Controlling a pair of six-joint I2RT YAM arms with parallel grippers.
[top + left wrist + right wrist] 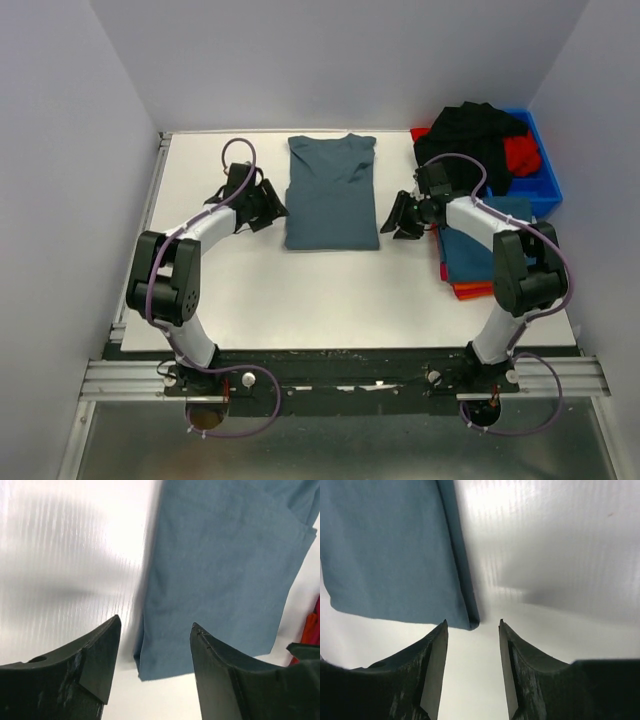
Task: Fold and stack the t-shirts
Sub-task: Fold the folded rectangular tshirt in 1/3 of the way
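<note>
Teal t-shirt point(332, 195) flat on tabletop point(300, 300), sides folded in; left fingers point(90, 660), right fingers point(432, 670) parted, empty, flanking it, likely for next fold.

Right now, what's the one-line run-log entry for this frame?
shirt: teal t-shirt folded, flat mid-table | left gripper: open, empty | right gripper: open, empty

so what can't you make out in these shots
Top view: the stack is partly under the right arm; shirt count unclear.
Top view: the black shirt covers much of the bin.
Left wrist: the teal shirt is cut off by the top edge, its left edge blurred.
Right wrist: same shirt cut off top and left.
</note>
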